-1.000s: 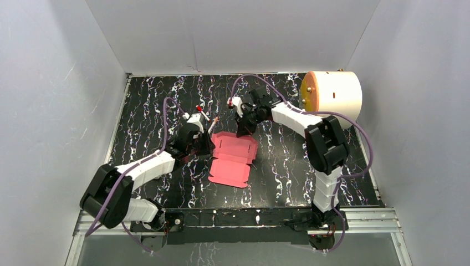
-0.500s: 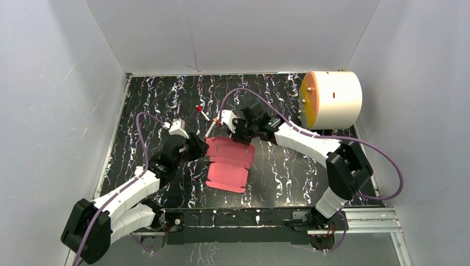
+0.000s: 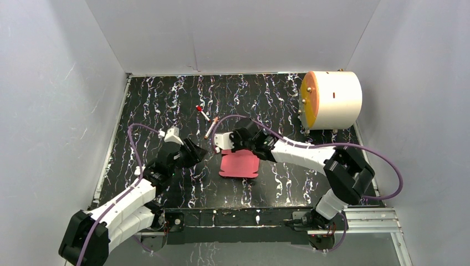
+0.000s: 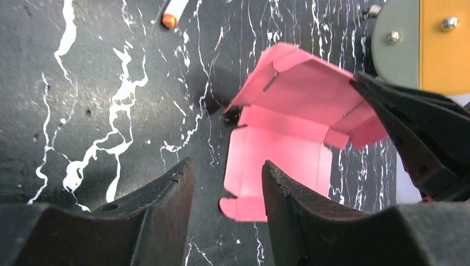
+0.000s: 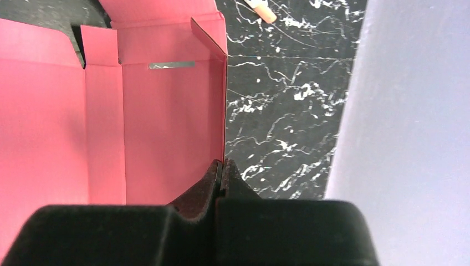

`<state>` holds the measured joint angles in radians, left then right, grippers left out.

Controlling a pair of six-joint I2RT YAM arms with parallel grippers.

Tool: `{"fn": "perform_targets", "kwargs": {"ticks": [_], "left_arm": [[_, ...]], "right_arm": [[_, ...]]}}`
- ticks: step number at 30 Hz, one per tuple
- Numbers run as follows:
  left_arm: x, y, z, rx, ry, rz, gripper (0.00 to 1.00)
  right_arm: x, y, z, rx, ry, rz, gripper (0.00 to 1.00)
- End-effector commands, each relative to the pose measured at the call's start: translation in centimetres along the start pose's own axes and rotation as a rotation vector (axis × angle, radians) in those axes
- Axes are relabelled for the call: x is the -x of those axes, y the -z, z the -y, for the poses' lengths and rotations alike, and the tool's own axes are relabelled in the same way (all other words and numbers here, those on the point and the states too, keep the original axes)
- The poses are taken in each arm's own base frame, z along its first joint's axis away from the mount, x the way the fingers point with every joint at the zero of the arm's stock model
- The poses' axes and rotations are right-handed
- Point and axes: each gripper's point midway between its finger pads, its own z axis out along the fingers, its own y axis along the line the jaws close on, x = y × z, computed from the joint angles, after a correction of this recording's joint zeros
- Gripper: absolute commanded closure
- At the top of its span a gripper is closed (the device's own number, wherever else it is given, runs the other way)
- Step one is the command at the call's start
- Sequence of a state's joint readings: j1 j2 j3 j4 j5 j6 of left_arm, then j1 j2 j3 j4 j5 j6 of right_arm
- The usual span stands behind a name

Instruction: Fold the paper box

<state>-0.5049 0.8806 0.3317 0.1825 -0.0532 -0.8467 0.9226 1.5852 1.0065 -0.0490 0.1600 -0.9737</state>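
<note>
The red-pink thin card paper box (image 3: 239, 166) is lying near the middle of the black, white-veined marbled worktop (image 3: 155, 105), half folded. In the overhead view its long axis is running roughly from 12 o'clock to 6 o'clock. The 6 o'clock panel is resting flat on the worktop, while the 12 o'clock part is tilting up from a crease, its small side flaps and slits facing inward.

The right tool (image 5: 223, 166) is reaching in from 3 o'clock. Its two dark fingers are pressing together on the thin edge of the raised pink panel, so it is gripping the card.

The left tool (image 4: 227, 169) is sitting at the box's 9 o'clock side, just beside the flat panel but apart from it. Its fingers are standing spread with nothing between them, pointing toward the card.

A thin red-capped pen (image 3: 202, 112) is lying on the worktop toward 11 o'clock of the box, well apart from it. A big white cylinder with an orange face (image 3: 331, 100) is resting on its side at 2 o'clock, near the far right corner.
</note>
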Motion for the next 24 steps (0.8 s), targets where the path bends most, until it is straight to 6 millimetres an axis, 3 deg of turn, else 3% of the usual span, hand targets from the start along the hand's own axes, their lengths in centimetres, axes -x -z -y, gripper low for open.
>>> {"fn": "perform_targets", "kwargs": {"ticks": [1,10,18,24], "left_arm": [[-2.0,0.2,0.4,-0.069,0.023,-0.078,0.56],[-2.6,-0.3,0.2,-0.075,-0.013,-0.098,0.57],[0.7,-1.6,-0.1,-0.025,-0.043,0.057,0.57],[3.3,-3.6,-0.8,0.014,-0.019,0.096,0.58]], "right_arm": [[1.6,1.1,3.3,-0.187,0.165,0.009,1.0],[0.9,1.1,-1.1,-0.225,0.173,0.046,1.0],[1.7,2.5,-2.6,-0.278,0.206,0.056,1.0],[2.5,3.2,-2.0,-0.325,0.229,0.098,1.0]]}}
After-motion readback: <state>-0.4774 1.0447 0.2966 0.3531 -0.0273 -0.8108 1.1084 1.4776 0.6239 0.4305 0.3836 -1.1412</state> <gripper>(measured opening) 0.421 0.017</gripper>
